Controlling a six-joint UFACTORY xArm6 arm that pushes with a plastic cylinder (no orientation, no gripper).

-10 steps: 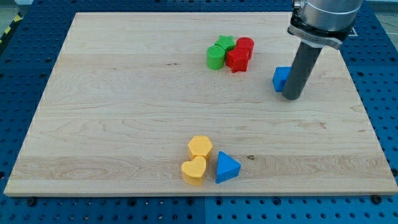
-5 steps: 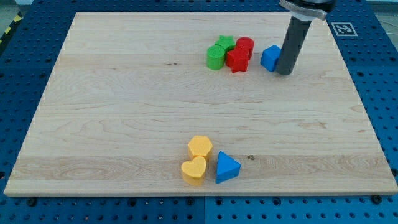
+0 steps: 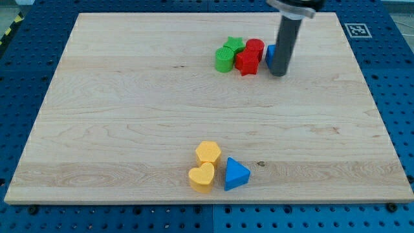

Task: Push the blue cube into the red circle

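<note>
Tip at the blue cube, up near the table's top edge!

The rod's tip (image 3: 277, 74) is pressed against the right side of the blue cube (image 3: 270, 56), which sits just beside the red cylinder (image 3: 255, 48). A red star (image 3: 246, 62), a green star (image 3: 232, 44) and a green cylinder (image 3: 224, 60) crowd its left. Down near the bottom edge of the table (image 3: 97, 129) cluster a yellow hexagon (image 3: 208, 153), a yellow heart (image 3: 202, 177) and a blue triangle (image 3: 236, 173). The rod carries no jaws to open or close.

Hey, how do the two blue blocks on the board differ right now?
The blue cube sits near the view's top, mostly hidden behind my tip and close beside the red circle. The blue triangle lies near the view's bottom, fully visible, next to the yellow heart. Both share the same blue colour.
</note>
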